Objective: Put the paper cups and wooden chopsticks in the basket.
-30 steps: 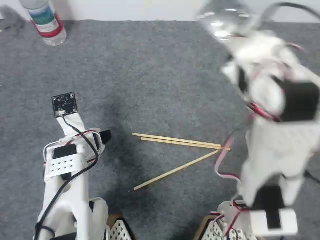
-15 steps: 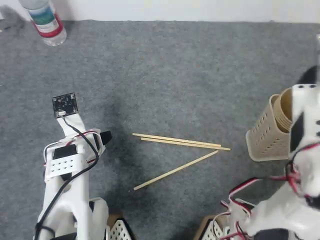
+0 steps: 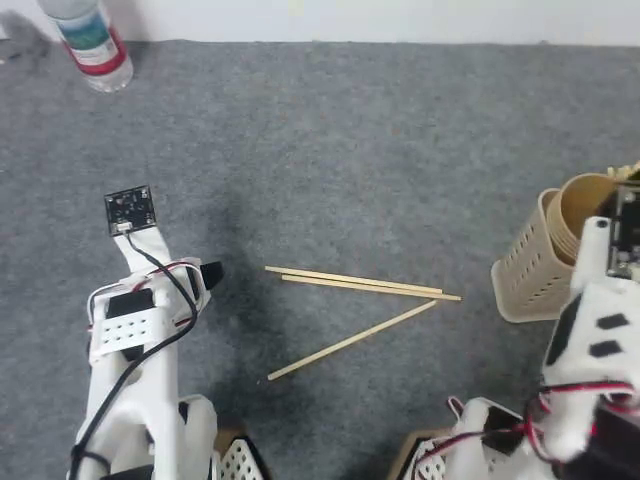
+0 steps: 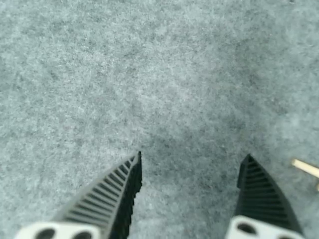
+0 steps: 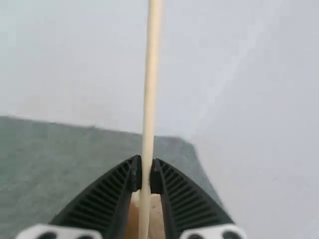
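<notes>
Three wooden chopsticks [image 3: 355, 283] lie on the grey mat, two side by side and one [image 3: 350, 342] slanting below them. At the right edge stands a beige slotted basket [image 3: 530, 275] with stacked paper cups [image 3: 585, 205] in it. The right arm [image 3: 595, 340] rises next to the basket. My right gripper [image 5: 145, 167] is shut on another chopstick [image 5: 151, 89], which points straight out from the jaws. My left gripper [image 4: 192, 157] is open over bare mat, left of the chopsticks; one chopstick end [image 4: 305, 168] shows beside a finger [image 4: 259, 191].
A plastic bottle [image 3: 88, 35] stands at the far left corner of the mat [image 3: 330, 150]. The left arm [image 3: 135, 330] occupies the near left. A pale wall [image 5: 239, 74] lies beyond the mat's right edge.
The right arm has swung from above the middle right of the mat down to the right edge, uncovering the basket and cups. The left arm and the three lying chopsticks have stayed put.
</notes>
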Robot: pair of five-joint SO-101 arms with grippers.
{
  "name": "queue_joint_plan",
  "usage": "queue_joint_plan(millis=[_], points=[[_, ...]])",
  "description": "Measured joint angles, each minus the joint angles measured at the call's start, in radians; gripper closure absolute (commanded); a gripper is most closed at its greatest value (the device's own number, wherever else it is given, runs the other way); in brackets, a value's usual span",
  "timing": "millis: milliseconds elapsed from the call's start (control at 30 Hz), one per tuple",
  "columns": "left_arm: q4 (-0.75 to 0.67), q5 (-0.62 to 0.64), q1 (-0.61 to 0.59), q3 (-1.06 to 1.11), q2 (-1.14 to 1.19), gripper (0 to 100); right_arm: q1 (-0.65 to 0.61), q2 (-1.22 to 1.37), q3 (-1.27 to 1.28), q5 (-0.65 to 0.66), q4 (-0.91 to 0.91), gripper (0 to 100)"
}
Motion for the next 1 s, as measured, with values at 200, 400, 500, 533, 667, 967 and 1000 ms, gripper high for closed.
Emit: queue_joint_plan(millis=[200,400,500,533,667,967,1000], points=[[0.0,0.0,0.0,0.0,0.0,70,0.164,-0.114,0.506,-0.025,-0.539,99.1],[0.0,0.0,0.0,0.0,0.0,70,0.236,-0.104,0.74,-0.21,-0.858,99.1],[0.0,0.0,0.0,0.0,0.0,70,0.238,-0.106,0.819,-0.33,-0.93,99.1],[0.0,0.0,0.0,0.0,0.0,70,0.238,-0.106,0.841,-0.362,-0.956,99.1],[0.0,0.0,0.0,0.0,0.0,70,0.269,-0.107,0.942,-0.476,-1.062,99.1],[0.0,0.0,0.0,0.0,0.0,70,0.267,-0.11,1.096,-0.545,-1.287,99.0],[-0.003,0.0,0.0,0.0,0.0,70,0.265,-0.11,1.097,-0.545,-1.303,99.0]])
